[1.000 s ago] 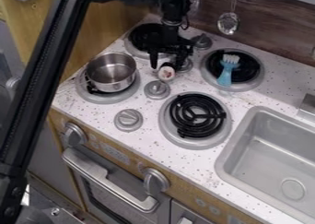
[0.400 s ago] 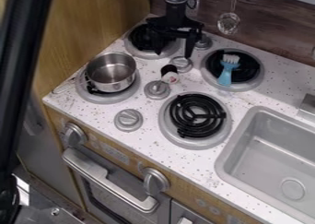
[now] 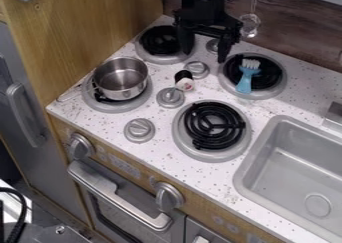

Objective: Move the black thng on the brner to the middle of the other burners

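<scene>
My gripper (image 3: 204, 49) hangs open at the back of the stove, between the back left burner (image 3: 160, 41) and the back right burner, with nothing between its fingers. The small black item with a white and red end (image 3: 184, 80) lies on the counter amid the burners, between two grey knobs and in front of my gripper. The front right burner (image 3: 212, 125) has a bare black coil. On the back right burner (image 3: 270, 90) lies a blue brush (image 3: 246, 77).
A metal pot (image 3: 121, 78) sits on the front left burner. Grey knobs (image 3: 139, 130) stand on the counter among the burners. The sink (image 3: 294, 157) is at the right, a wooden wall at the left, and a clear utensil (image 3: 249, 25) hangs at the back.
The black and white item was at my gripper, then came to lie on the counter, released. My gripper has since moved up and to the right, and the arm has left the left side.
</scene>
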`<state>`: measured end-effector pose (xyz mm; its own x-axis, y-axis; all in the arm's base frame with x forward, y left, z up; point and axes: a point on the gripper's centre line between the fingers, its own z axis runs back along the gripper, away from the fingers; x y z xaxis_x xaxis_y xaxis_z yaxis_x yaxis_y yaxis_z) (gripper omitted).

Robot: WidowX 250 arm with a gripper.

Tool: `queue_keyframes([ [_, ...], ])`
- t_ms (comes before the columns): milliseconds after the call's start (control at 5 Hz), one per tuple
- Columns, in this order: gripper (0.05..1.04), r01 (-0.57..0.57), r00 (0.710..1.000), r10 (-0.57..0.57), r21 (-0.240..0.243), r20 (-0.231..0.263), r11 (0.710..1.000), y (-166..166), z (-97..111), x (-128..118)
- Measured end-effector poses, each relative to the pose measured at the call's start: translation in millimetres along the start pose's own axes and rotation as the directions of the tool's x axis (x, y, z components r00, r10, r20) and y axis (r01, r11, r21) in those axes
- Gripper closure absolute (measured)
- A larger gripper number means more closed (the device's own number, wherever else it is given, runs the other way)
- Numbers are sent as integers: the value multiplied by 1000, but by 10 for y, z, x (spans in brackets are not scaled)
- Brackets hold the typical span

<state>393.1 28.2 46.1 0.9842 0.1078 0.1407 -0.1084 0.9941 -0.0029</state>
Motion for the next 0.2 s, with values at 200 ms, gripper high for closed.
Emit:
queue_keyframes([
  [200, 86, 39, 999, -39, 49, -2, 998, -33, 60, -132],
])
